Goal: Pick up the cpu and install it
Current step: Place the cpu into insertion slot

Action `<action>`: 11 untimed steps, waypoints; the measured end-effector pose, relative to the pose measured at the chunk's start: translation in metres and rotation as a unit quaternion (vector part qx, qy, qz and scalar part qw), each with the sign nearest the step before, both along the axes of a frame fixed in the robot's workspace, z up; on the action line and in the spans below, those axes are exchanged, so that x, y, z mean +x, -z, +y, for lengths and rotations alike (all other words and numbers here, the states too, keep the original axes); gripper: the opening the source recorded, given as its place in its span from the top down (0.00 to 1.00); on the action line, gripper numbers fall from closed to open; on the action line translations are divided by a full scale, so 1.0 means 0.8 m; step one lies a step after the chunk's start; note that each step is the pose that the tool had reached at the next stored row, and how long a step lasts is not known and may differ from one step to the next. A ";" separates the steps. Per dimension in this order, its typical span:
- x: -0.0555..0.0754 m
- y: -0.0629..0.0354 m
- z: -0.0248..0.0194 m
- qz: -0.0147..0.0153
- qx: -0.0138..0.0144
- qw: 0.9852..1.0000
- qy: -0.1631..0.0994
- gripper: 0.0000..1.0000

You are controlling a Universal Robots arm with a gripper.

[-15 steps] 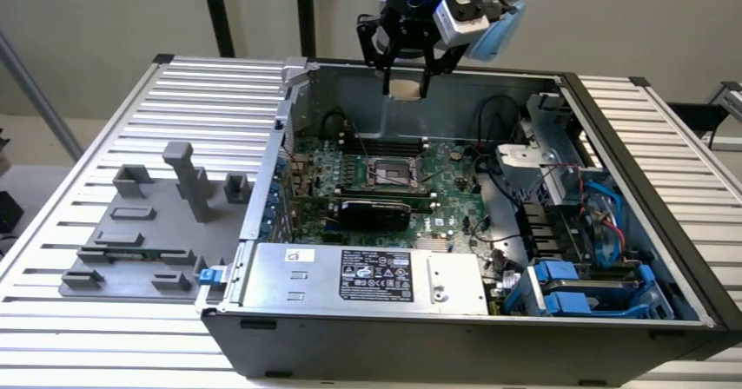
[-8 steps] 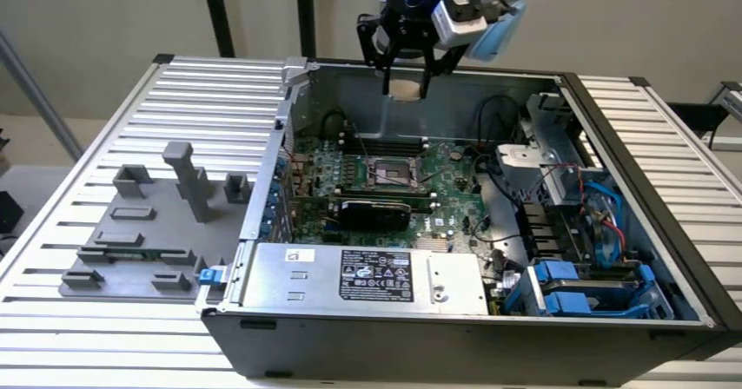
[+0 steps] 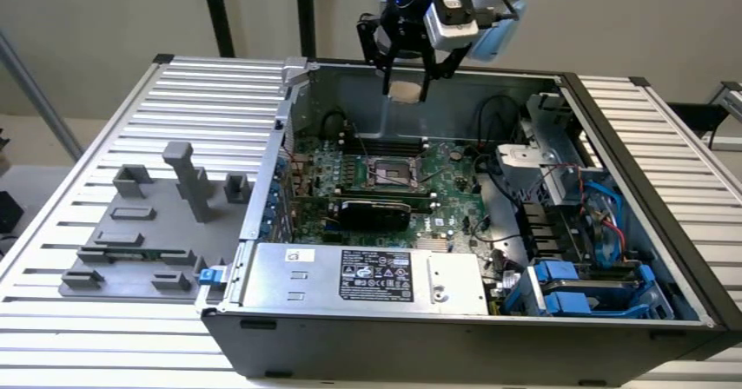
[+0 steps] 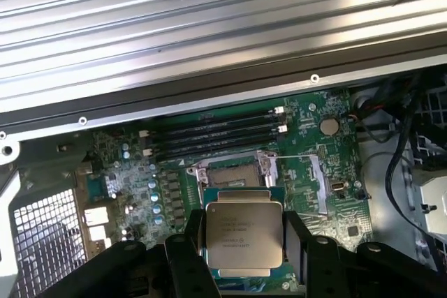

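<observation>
**Slatted bench, open PC case: cpu in the jaws, well above the board**

Aluminium slat table [image 3: 104,128], tower case [image 3: 464,337] lying open on it. The gripper [image 3: 406,83] hangs over the case, jaws part-spread and pinching the cpu [image 3: 405,90] by two opposite edges. In the wrist view the chip's metal plate faces the camera.

- **Grip:** it's on the thin rim only. My guess is a bump or a skewed descent could tilt or drop the chip.
- **Socket:** the socket [image 3: 388,174] sits below the gripper, empty, metal frame round it, well apart from the chip.
- **Main risk, as I see it:** landing off-square or rotated would crush the contact pins. Can't tell from here whether the chip's orientation matches the socket.
- **Frame:** it flanks the seat, with a thin lever wire beside it. The fingers [image 4: 300,242] could catch on either going down.
- **Further out:** memory slots [image 4: 209,134] lie just beyond the socket, probably less of a worry. Grey fixture blocks [image 3: 151,224] sit well away from the gripper, outside the case.
</observation>
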State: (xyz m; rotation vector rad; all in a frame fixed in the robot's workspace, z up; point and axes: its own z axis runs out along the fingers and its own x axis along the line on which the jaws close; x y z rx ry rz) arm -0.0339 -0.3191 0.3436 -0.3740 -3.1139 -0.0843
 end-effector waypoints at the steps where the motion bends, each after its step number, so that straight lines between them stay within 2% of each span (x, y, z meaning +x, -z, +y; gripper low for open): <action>1: 0.000 0.001 0.0000 0.000 0.000 1.000 0.009 0.45; 6: 0.000 0.003 0.0000 0.000 0.000 0.999 0.053 0.45; 11: 0.000 0.007 0.0000 0.000 0.000 0.995 0.098 0.45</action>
